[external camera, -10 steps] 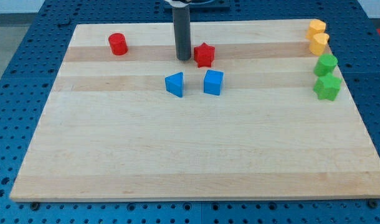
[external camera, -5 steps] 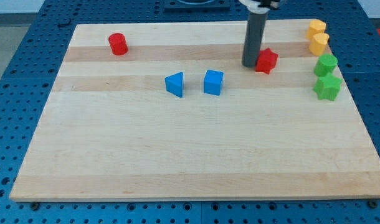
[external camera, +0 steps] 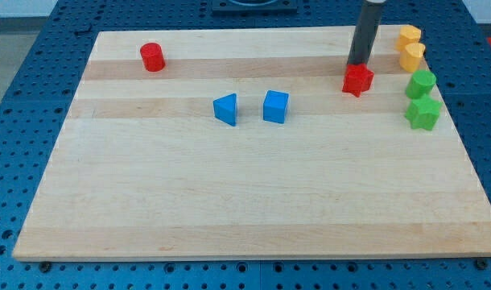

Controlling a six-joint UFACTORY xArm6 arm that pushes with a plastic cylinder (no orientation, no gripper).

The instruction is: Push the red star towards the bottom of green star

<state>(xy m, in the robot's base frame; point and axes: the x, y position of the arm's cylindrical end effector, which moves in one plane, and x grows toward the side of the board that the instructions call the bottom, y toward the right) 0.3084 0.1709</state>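
Note:
The red star lies on the wooden board toward the view's upper right. My tip stands just above it in the view, touching or nearly touching its top edge. The green star lies at the board's right edge, to the right of and slightly below the red star. A second green block sits directly above the green star.
Two yellow blocks sit at the top right corner. A red cylinder is at the upper left. A blue triangular block and a blue cube lie near the board's middle.
My tip has swept from the view's middle top to the right, pushing the red star rightward. It now sits above the star instead of at its left.

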